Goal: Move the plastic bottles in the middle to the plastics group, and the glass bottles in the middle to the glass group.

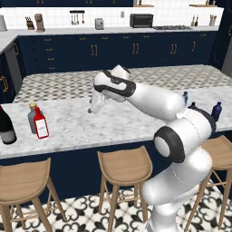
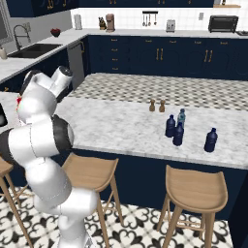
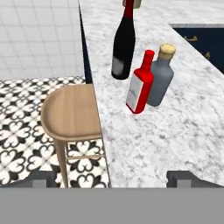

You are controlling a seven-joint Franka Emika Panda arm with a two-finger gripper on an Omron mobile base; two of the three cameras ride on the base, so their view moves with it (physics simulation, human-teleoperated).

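Bottles: three navy [image 2: 178,134], one teal [image 2: 181,116], one red [image 1: 41,122], one grey [image 3: 161,76], one wine [image 3: 124,43]. Gripper [image 1: 96,108] hangs over the counter [image 1: 113,122], jaws wide, empty.

A white marble worktop [image 1: 113,122] runs across the view. At its left end stands the red bottle [image 1: 41,123] with a white label, just in front of and touching or nearly touching the grey bottle [image 1: 32,117] with a tan stopper; the dark wine bottle [image 1: 6,127] stands near them at the left edge. The arm reaches leftward above the worktop, its gripper [image 1: 96,107] hanging above the bare surface, well apart from the red bottle, fingers spread and empty. At the right end a navy bottle [image 1: 216,111] stands, and a pale blue bottle [image 1: 185,98] peeks over the arm. Three wooden stools [image 1: 124,167] line the front.
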